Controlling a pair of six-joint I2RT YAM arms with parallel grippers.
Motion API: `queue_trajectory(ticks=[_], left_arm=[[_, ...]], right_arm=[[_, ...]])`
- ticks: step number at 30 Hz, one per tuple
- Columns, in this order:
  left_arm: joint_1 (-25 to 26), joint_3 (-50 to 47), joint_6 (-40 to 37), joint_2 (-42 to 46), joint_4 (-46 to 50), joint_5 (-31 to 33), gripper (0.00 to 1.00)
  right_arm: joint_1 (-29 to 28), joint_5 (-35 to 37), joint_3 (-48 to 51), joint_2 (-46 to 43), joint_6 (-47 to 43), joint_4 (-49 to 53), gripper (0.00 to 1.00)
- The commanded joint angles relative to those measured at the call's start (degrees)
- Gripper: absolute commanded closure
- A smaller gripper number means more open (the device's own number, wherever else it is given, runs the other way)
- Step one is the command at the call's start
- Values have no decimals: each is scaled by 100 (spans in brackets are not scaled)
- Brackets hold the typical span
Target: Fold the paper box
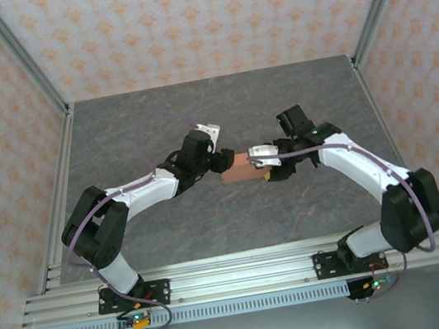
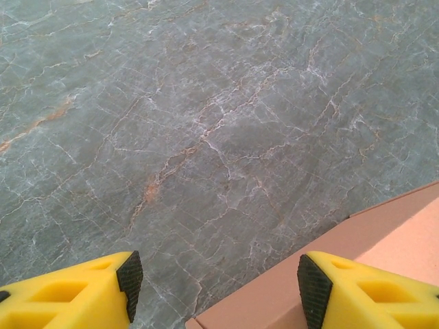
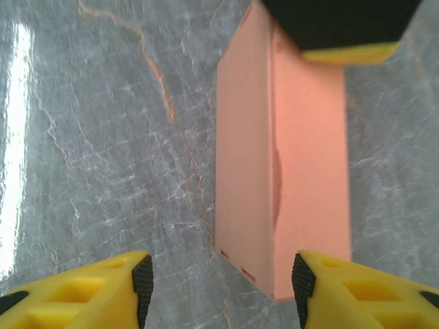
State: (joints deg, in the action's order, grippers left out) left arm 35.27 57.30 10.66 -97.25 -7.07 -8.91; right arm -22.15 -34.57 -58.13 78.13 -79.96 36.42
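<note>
The right gripper is holding its two yellow fingers with black pads wide apart. The near end of the salmon-orange paper box, a long flat box of thin card, is sitting between them. It is just beside the right-hand finger and well apart from the other one, so nothing is being pinched. Two tiny slits are showing low on the box's side wall. At the far end of the box, one black-and-yellow finger of the left gripper is reaching over the top. In the left wrist view its yellow fingers are standing wide apart too. One is hanging over the bare table, and the other is sitting over the box's corner; I cannot tell if it is pressing down. The box is lying on the grey marble-look table, near the middle, with a gripper at each end. The white and black left arm and right arm are bending in towards it from each side. Pink patterned walls are standing around the table.
</note>
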Motion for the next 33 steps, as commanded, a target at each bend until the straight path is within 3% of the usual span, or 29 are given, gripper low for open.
queue_trajectory(ticks=[1,4,9,13,20,28,33], left_arm=[[29,-101,-31,-122,814,143,36],[33,-114,-16,-105,827,153,36],[7,-72,-99,-32,860,-79,34],[-84,96,-167,34,949,-646,32],[-235,220,-187,71,1075,-842,32],[-407,82,-354,528,1162,-819,30],[-418,-431,-286,900,480,-1437,27]], right_arm=[[-29,-373,15,-81,54,-135,42],[-39,-462,-33,286,56,-224,41],[89,163,-25,1034,53,-50,42],[85,-269,-168,757,182,-126,41],[50,-1104,-373,403,337,-522,37],[11,-1264,-281,1189,69,-247,41],[-6,-1079,-306,1277,107,-147,40]])
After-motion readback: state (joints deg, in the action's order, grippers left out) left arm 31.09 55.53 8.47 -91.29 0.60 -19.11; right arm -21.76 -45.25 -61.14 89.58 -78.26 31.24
